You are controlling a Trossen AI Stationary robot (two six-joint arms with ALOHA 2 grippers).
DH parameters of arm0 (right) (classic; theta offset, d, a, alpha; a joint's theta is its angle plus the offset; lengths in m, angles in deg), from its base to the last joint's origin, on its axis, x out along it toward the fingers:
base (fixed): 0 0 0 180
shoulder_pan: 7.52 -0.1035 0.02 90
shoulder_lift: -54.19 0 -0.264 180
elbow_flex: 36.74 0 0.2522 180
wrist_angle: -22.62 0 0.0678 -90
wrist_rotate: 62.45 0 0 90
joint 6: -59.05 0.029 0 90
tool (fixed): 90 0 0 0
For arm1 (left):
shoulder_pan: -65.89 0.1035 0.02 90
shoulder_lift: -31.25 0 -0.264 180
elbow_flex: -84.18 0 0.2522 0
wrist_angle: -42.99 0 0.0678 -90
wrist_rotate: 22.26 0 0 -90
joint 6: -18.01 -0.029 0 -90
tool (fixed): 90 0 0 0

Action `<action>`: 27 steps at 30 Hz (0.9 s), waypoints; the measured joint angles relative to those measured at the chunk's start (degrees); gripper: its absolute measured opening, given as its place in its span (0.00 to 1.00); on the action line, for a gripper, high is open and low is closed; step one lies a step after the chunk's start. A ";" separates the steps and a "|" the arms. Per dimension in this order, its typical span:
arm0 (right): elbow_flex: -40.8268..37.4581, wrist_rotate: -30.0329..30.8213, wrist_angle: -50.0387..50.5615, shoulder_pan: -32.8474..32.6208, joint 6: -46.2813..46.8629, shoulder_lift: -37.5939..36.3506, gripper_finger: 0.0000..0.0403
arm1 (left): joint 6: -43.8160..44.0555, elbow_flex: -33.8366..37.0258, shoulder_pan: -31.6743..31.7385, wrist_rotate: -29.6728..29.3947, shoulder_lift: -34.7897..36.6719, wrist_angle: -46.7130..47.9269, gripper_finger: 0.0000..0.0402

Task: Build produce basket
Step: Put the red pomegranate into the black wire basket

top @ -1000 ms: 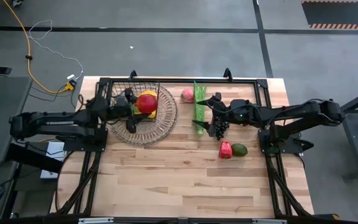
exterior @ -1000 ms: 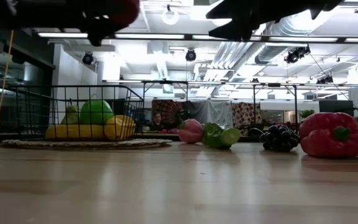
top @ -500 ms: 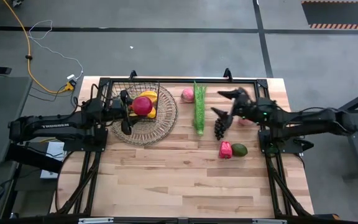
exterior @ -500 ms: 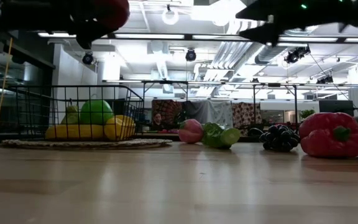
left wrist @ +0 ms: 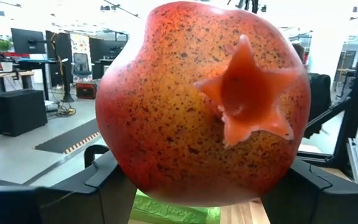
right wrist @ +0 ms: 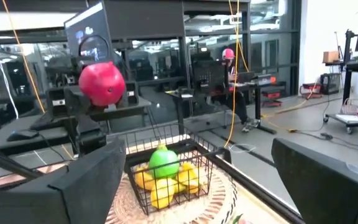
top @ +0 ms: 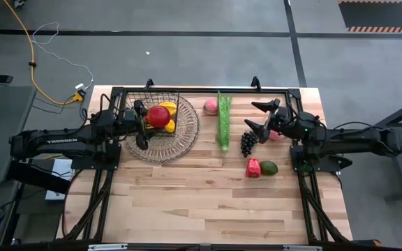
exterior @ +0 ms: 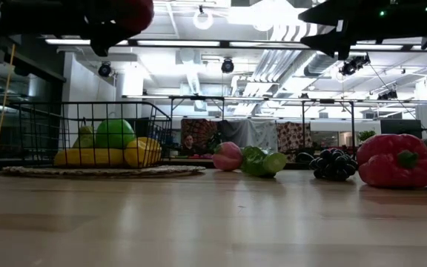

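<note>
One round red speckled toy pomegranate [top: 160, 116], rigid and slick, sits pinched across its middle in the left gripper [top: 147, 118] above the black wire-mesh basket [top: 153, 100]; at three o'clock, the right gripper [top: 259, 117] gapes empty.

Overhead looking down, table-level looking across, both showing basket [top: 160, 113]
</note>
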State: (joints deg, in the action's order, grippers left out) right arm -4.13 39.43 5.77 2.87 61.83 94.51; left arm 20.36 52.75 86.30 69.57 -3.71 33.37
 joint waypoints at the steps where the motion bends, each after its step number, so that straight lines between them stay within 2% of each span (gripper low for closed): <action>1: 0.00 0.00 0.18 0.00 0.57 0.28 0.97 | 0.00 0.00 0.00 -0.17 0.00 0.00 0.65; 11: 0.00 -0.47 -0.50 0.10 3.32 0.89 0.97 | 0.43 0.00 -0.02 0.04 0.00 0.00 0.65; 15: 0.00 -5.01 -0.02 0.09 2.68 0.95 0.97 | 0.48 0.00 -0.02 0.04 0.00 0.02 0.65; 21: 0.00 -15.15 3.35 0.07 -1.98 0.97 0.97 | 0.46 0.00 -0.02 0.06 0.00 1.12 0.65; 27: 0.00 -15.54 2.93 0.09 -1.57 0.97 0.97 | 1.17 0.00 -0.02 0.06 -0.02 1.73 0.65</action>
State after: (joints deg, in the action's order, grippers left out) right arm -4.13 23.89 8.70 2.96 60.26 95.47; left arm 21.54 52.75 86.27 69.63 -3.73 35.10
